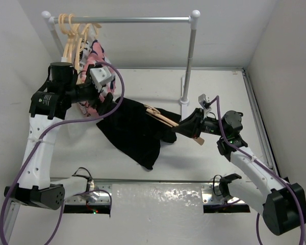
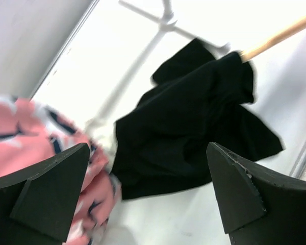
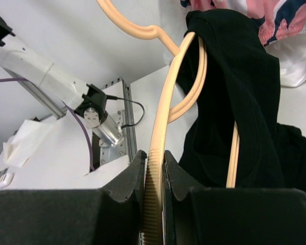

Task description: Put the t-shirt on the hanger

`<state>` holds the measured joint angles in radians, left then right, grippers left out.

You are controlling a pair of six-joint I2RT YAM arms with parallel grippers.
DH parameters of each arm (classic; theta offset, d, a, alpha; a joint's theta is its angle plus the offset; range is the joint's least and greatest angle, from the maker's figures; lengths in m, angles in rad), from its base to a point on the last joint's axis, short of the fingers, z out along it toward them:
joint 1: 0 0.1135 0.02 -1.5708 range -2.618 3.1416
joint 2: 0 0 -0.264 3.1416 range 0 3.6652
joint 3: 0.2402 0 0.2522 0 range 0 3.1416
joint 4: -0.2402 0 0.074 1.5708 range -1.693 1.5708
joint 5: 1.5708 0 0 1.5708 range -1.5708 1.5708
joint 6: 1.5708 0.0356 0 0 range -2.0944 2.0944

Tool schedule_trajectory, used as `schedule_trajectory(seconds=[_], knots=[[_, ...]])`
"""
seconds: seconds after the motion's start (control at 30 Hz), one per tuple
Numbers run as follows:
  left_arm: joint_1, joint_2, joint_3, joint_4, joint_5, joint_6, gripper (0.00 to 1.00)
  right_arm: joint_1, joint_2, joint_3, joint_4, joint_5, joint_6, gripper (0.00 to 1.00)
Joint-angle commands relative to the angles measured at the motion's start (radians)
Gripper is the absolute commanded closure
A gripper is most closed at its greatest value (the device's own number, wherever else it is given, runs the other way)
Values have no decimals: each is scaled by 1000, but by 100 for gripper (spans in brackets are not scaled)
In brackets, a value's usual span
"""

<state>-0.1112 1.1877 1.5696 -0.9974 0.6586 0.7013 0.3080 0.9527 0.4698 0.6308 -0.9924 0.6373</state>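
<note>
We find the right gripper [image 3: 154, 162] clamped on the hanger [image 3: 162, 109], right of centre in the top view. The t-shirt [image 1: 132, 130] hangs at frame centre from the hanger, with one hanger end under its fabric. The left gripper [image 2: 148, 148], at upper left, stands wide and holds nothing.

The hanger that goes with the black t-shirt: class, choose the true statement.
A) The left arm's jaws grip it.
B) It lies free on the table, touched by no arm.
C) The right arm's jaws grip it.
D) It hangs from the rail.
C: in the right wrist view the right arm's jaws are closed on the hanger, beside the t-shirt.
</note>
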Motion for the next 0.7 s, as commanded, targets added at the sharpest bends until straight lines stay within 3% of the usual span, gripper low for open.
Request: schedule_trajectory(seconds=[0.0,0.07,0.13,0.37,0.5,0.6,0.67], knots=[[-42,30,7,22,157,-41,5,-1,-2,13,185,17,41,100],[-187,64,-31,55,80,-75,7,-1,-3,15,172,17,32,100],[-263,82,-72,95,56,-50,7,-3,-2,23,155,6,27,100],[-266,200,-42,152,-33,113,8,-1,-3,38,130,-3,12,100],[-268,245,-19,158,15,176,9,0,24,58,170,-17,42,100],[-268,259,-49,181,47,210,17,2,40,72,191,-26,67,100],[-272,254,-106,195,84,248,29,3,44,81,191,-35,73,100]])
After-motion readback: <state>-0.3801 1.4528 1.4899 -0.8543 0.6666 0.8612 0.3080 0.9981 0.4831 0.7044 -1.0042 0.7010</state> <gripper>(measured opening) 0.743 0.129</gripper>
